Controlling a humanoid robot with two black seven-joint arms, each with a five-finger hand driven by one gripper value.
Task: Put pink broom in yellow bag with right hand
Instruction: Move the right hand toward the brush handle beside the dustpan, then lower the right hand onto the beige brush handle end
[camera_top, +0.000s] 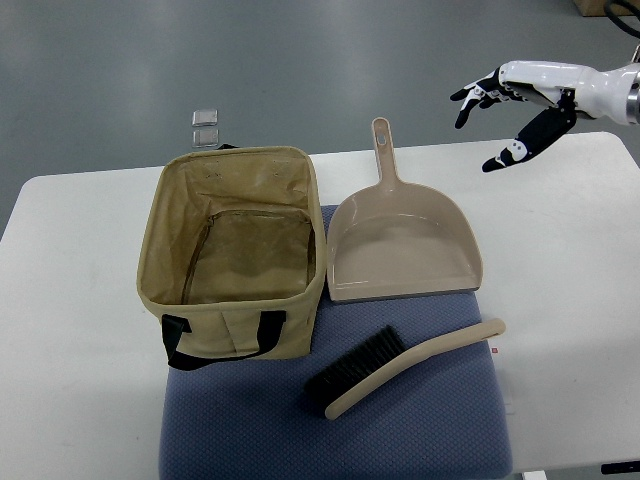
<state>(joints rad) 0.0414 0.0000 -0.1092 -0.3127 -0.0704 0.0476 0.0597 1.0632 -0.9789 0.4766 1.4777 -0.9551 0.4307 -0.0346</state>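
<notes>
The broom (420, 362) is a pale beige-pink hand brush with dark bristles. It lies flat on a blue mat (400, 430) near the table's front, handle pointing right. The yellow bag (233, 258) is a tan fabric tote with black handles; it stands open and empty to the left of the broom. My right hand (500, 115) is white with black fingers. It hovers open and empty above the table's far right, well away from the broom. The left arm is out of view.
A beige dustpan (403, 245) lies between the bag and my right hand, handle pointing away. Two small clear squares (205, 127) sit on the floor beyond the table's far edge. The white table (570, 300) extends right of the mat.
</notes>
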